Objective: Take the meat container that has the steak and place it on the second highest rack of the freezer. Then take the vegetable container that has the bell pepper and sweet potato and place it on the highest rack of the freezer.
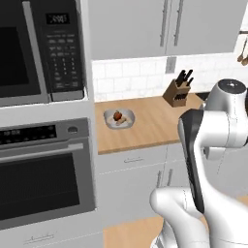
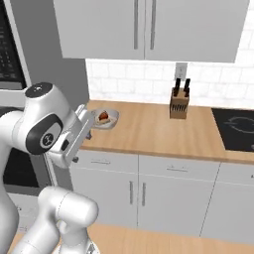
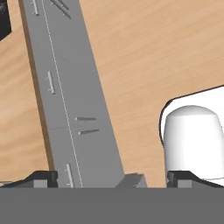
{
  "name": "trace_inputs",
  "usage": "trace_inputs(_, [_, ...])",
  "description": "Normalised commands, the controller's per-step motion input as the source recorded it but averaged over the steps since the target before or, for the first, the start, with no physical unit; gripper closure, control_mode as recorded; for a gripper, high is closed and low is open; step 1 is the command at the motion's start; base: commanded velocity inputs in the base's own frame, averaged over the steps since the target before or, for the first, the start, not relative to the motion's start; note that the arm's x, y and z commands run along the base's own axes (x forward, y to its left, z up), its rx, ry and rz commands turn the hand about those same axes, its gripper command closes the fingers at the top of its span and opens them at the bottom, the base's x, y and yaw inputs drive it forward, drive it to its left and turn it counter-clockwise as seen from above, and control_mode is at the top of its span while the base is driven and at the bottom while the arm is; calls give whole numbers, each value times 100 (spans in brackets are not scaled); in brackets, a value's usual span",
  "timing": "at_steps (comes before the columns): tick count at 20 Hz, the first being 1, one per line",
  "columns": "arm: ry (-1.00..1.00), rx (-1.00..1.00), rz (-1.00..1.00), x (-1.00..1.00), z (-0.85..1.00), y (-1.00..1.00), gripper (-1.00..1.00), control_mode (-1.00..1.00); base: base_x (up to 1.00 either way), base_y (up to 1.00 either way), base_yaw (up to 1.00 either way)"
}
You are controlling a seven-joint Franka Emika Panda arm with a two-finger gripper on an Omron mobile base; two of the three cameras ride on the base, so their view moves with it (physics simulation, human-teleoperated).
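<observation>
Wood counter (image 1: 155, 123): carrying the vegetable container (image 1: 119, 119) at its left end, beside the oven (image 1: 43, 169) column, well apart from the knife block (image 1: 178, 91)
Contents: bell pepper (image 1: 117, 115) and sweet potato (image 1: 124, 121) lying inside, close together; too small to be telling whether they are touching
Handling: judging it as rigid and light, thick walls not flexing; smooth wall possibly slipping, loose vegetables likely rolling if it is tilting
Grasp spot: favouring one raised wall, pinching the rim from above, inner finger going in clear of the pepper, keeping the container level
Gripper (image 3: 111, 178): jaws standing fully apart, holding nothing, touching nothing
Aim: hand camera looking down at grey cabinet fronts (image 3: 65, 96) and wood floor (image 3: 144, 52), gripper sitting well apart from the container
</observation>
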Motion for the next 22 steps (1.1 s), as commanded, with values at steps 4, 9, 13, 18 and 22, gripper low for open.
trace_inputs(4, [0,0,0,0,0,0,-100,100,41,-81,0])
trace_inputs(9, [0,0,0,0,0,0,-100,100,70,-42,0])
trace_inputs(13, [0,0,0,0,0,0,-100,100,51,6,0])
trace_inputs(18, [0,0,0,0,0,0,-100,100,41,19,0])
trace_inputs(22, [0,0,0,0,0,0,-100,100,44,20,0])
